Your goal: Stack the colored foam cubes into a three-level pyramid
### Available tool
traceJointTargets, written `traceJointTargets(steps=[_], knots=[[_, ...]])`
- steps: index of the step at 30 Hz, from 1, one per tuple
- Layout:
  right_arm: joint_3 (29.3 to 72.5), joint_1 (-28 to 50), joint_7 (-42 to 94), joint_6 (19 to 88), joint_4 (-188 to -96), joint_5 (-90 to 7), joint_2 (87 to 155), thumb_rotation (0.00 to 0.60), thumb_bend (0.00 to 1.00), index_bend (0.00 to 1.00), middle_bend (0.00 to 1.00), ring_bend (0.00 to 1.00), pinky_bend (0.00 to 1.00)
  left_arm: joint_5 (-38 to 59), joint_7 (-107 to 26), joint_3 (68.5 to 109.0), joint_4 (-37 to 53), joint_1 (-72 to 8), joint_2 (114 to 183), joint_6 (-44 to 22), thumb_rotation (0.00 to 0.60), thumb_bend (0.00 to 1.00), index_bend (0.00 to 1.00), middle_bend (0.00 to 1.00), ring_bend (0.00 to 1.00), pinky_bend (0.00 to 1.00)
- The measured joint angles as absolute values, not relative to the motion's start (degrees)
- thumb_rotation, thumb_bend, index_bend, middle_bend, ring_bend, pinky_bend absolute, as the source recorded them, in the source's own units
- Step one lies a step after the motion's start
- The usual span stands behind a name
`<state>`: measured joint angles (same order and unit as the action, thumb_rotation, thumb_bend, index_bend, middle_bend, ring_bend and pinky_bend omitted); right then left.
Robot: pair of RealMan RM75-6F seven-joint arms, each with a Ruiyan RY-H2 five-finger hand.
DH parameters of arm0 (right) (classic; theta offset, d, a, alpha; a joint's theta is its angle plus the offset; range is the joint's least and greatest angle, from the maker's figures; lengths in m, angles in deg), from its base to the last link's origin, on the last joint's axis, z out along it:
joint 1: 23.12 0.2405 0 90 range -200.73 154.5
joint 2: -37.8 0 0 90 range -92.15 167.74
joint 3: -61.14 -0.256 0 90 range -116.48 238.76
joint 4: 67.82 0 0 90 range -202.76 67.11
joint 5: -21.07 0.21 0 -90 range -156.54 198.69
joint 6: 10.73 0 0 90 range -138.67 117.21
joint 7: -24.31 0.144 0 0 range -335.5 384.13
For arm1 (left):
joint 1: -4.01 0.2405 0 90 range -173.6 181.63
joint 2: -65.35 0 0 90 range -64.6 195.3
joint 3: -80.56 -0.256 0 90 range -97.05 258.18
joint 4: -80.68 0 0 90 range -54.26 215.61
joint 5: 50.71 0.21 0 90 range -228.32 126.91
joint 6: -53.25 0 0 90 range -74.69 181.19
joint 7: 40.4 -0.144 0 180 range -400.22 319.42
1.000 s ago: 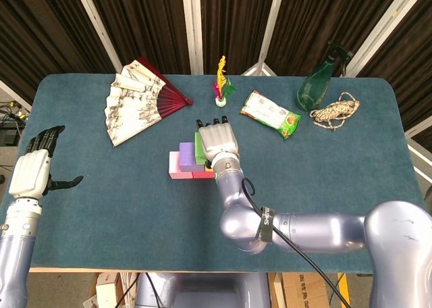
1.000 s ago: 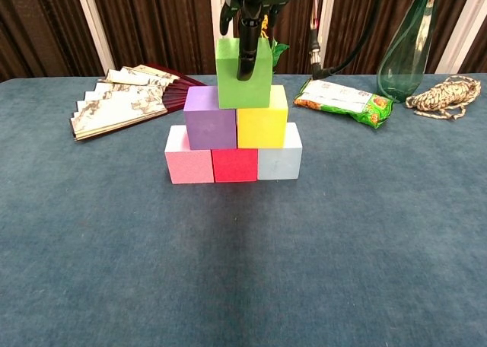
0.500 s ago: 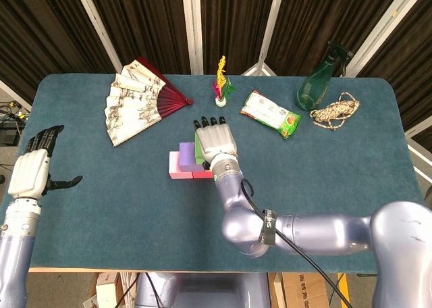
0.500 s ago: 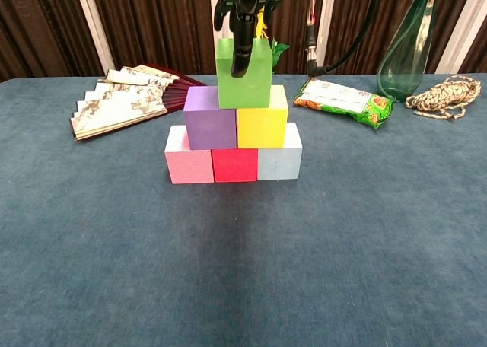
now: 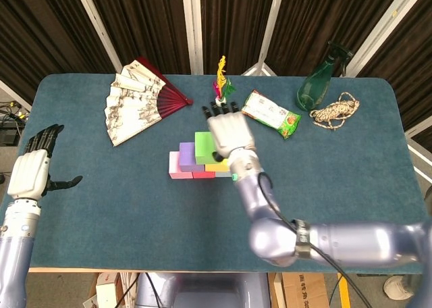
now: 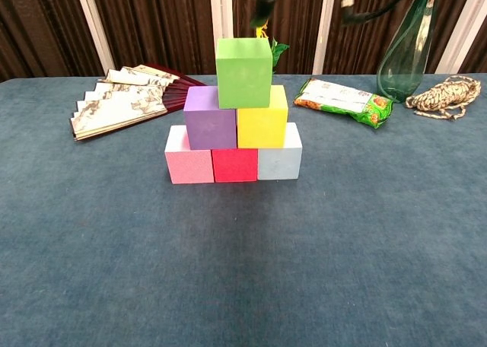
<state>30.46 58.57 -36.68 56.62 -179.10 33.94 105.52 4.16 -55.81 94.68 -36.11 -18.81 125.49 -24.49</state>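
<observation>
Head view: the right robot hand (image 5: 229, 129) has lifted off the green foam cube (image 5: 204, 147) it gripped half a second ago and now hovers above and to the right of the stack, released, fingers extended and holding nothing. The green cube stays on top of the stack near the middle of the desk (image 5: 101, 200), with the purple cube (image 5: 187, 156) and pink cube (image 5: 175, 166) visible to its left. The left robot hand (image 5: 30, 169) is unchanged at the left desk edge, well apart from the stack, fingers spread and empty. A folding fan (image 5: 138, 105), a snack packet (image 5: 270, 113), a green spray bottle (image 5: 318, 82) and a coil of rope (image 5: 335, 111) lie toward the far side. Chest view: the fingers seen earlier on the green cube (image 6: 243, 72) are gone; only a dark trace of the hand shows at the top edge. The green cube rests squarely across the purple cube (image 6: 209, 119) and yellow cube (image 6: 262, 119), which sit on the pink cube (image 6: 189, 155), red cube (image 6: 234, 164) and light blue cube (image 6: 279, 155). Judgement: the three-level pyramid stands unsupported, so the task appears complete.
</observation>
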Motion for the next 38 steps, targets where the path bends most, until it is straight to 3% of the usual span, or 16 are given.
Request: traceJointTargets(steps=[7, 17, 23, 29, 33, 38], knots=[[35.28, 46.24, -27.09, 58.94, -185.40, 19.44, 98.86, 0.600, 0.30, 0.00, 0.00, 0.00, 0.00, 5.53, -56.09, 94.29, -35.78, -18.44, 125.93, -25.45, 0.600, 0.16, 0.00, 0.01, 0.00, 0.00], [46.83, 24.04, -3.96, 62.31, -186.91, -9.50, 94.69, 0.600, 0.30, 0.00, 0.00, 0.00, 0.00, 11.62, -55.06, 92.59, -31.95, -17.67, 130.12, -27.49, 0.600, 0.15, 0.00, 0.00, 0.00, 0.00], [54.19, 12.36, 8.94, 65.45, -181.65, -27.69, 96.07, 0.600, 0.30, 0.00, 0.00, 0.00, 0.00, 18.07, -54.40, 89.55, -25.32, -15.40, 134.62, -31.55, 0.600, 0.14, 0.00, 0.00, 0.00, 0.00], [60.62, 3.14, 17.79, 68.47, -171.57, -39.07, 99.49, 0.600, 0.30, 0.00, 0.00, 0.00, 0.00, 21.04, -52.35, 85.76, -17.87, -11.76, 137.80, -34.02, 0.600, 0.14, 0.00, 0.00, 0.00, 0.00], [62.99, -0.91, 21.31, 69.57, -165.85, -43.63, 102.22, 0.600, 0.30, 0.00, 0.00, 0.00, 0.00, 21.92, -50.88, 84.33, -13.35, -9.95, 138.99, -34.41, 0.600, 0.14, 0.00, 0.00, 0.00, 0.00], [63.00, -2.98, 23.16, 69.61, -162.23, -46.10, 104.55, 0.600, 0.30, 0.00, 0.00, 0.00, 0.00, 22.29, -49.04, 84.45, -9.35, -9.03, 139.91, -33.97, 0.600, 0.14, 0.00, 0.00, 0.00, 0.00]])
